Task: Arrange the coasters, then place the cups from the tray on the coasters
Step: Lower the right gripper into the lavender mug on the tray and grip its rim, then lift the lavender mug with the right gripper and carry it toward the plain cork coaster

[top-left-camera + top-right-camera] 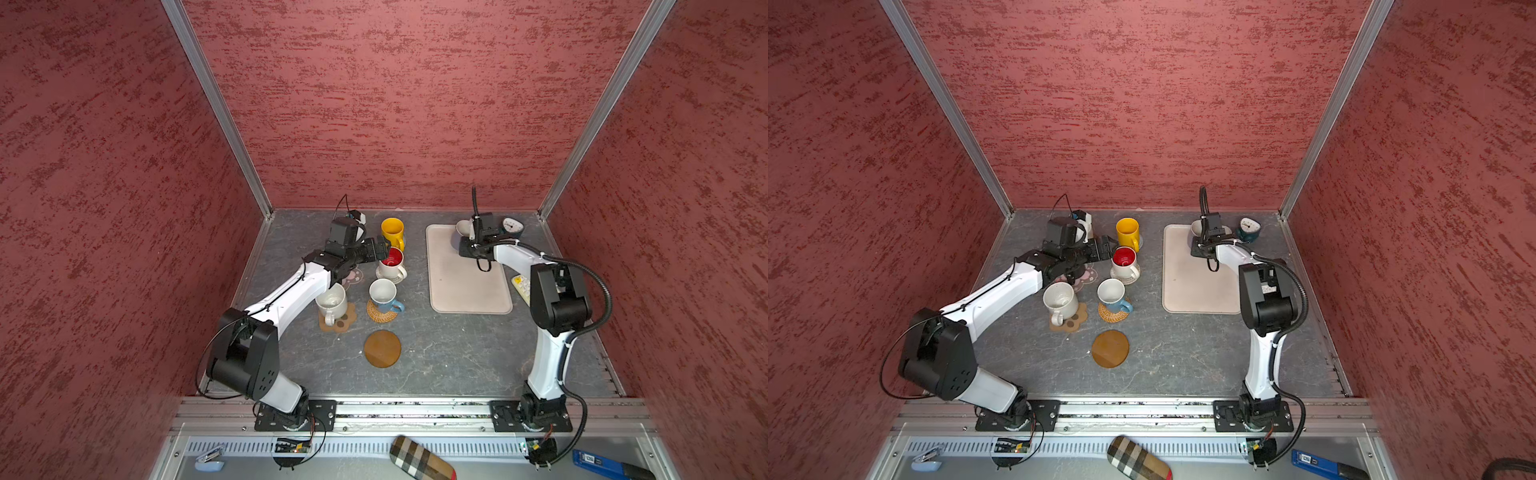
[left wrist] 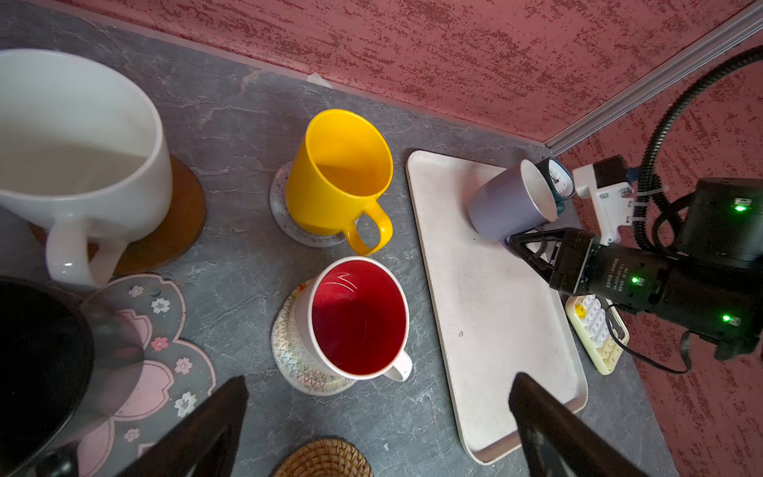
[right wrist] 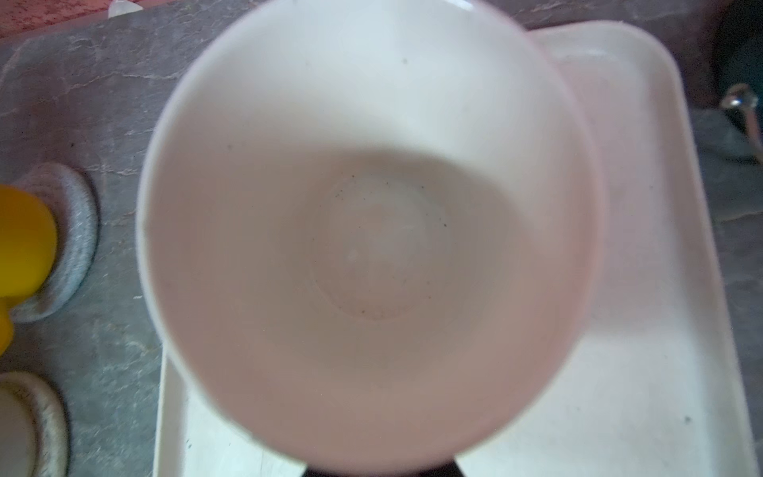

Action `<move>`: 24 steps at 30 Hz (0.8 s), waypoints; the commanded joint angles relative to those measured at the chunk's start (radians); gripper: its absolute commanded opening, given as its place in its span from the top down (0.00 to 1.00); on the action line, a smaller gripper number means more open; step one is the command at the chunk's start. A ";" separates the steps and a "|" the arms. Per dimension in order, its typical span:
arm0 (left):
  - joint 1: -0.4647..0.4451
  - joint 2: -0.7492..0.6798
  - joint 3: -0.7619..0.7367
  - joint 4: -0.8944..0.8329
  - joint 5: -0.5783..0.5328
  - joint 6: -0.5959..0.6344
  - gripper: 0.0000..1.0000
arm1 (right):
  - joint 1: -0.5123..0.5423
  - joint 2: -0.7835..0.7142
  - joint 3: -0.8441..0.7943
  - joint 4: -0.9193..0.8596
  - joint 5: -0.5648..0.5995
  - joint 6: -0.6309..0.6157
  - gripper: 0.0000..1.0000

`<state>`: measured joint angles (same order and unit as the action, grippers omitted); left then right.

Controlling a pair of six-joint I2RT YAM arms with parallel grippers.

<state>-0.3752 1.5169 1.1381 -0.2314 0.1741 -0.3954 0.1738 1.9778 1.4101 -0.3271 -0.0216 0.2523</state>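
My right tool point(image 2: 520, 245) clamped on lavender mug point(image 2: 505, 206), far tray point(image 1: 465, 291) corner.
Bare wooden coaster point(image 1: 382, 348) lies near-left of it; left tool point(image 2: 375, 386) wide.

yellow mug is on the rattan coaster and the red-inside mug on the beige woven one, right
No: the left wrist view shows the yellow mug on the grey woven coaster. The red-inside mug is on the beige woven coaster.

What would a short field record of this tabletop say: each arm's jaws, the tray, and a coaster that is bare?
right jaws: shut on the lavender mug, tilted at the tray's far end
left jaws: open, near the red-lined mug
tray: holds no other mug
bare coaster: front wooden disc
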 commanded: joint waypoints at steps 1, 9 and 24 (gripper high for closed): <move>-0.003 -0.052 -0.029 -0.038 -0.002 -0.002 0.01 | 0.012 -0.129 -0.032 0.060 -0.027 -0.011 1.00; -0.002 -0.160 -0.078 -0.091 0.000 -0.014 0.01 | 0.081 -0.302 -0.190 0.081 -0.043 -0.056 1.00; 0.033 -0.329 -0.171 -0.188 0.028 -0.058 0.00 | 0.263 -0.598 -0.358 0.003 -0.105 -0.108 1.00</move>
<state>-0.3470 1.2217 0.9707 -0.3935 0.1944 -0.4450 0.4095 1.4506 1.0454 -0.3634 -0.0933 0.1848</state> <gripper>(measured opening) 0.995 0.163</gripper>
